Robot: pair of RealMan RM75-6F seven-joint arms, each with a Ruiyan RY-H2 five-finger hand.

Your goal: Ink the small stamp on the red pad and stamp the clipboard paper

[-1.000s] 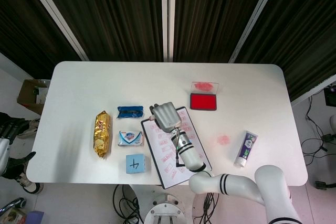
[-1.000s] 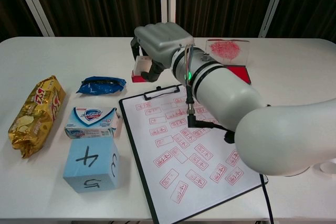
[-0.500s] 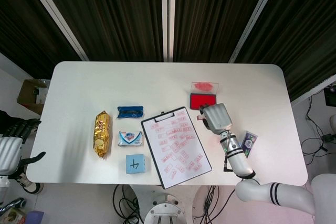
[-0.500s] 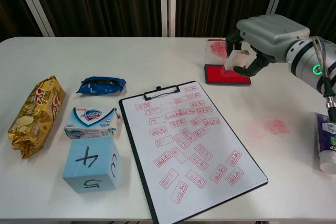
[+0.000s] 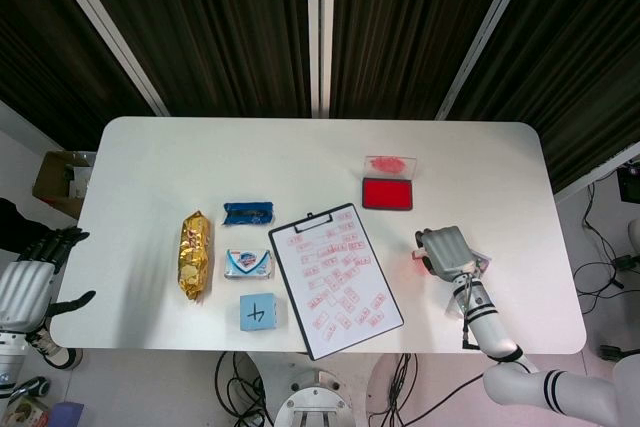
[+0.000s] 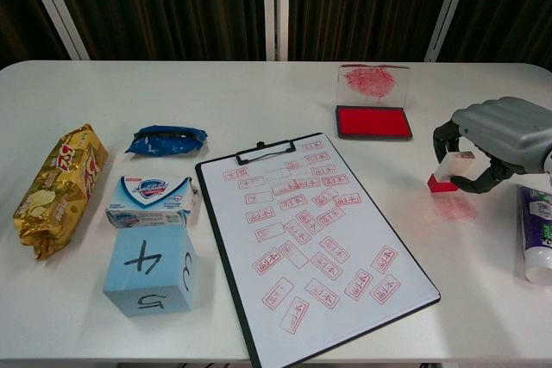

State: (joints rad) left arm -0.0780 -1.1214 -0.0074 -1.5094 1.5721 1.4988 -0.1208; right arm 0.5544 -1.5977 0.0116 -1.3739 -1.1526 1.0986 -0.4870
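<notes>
The small stamp [image 6: 447, 173], a clear block with a red base, is held in my right hand [image 6: 498, 139] low over the table, right of the clipboard and just above a red ink smear [image 6: 454, 208]. In the head view that right hand [image 5: 446, 249] covers most of the stamp. The red ink pad [image 6: 373, 121] lies open at the back, its ink-stained clear lid [image 6: 369, 82] standing behind it. The clipboard paper [image 6: 310, 230] carries several red stamp marks. My left hand [image 5: 30, 285] hangs off the table's left edge, fingers apart, holding nothing.
A toothpaste tube [image 6: 540, 234] lies just right of my right hand. Left of the clipboard are a blue cube [image 6: 150, 270] marked 4, a soap box [image 6: 149, 201], a gold snack bag [image 6: 59, 189] and a blue wrapper [image 6: 168, 140].
My right hand carried the stamp from the clipboard's top, past the ink pad, then right and down to the table beside the red smear. The left hand shifted slightly.
</notes>
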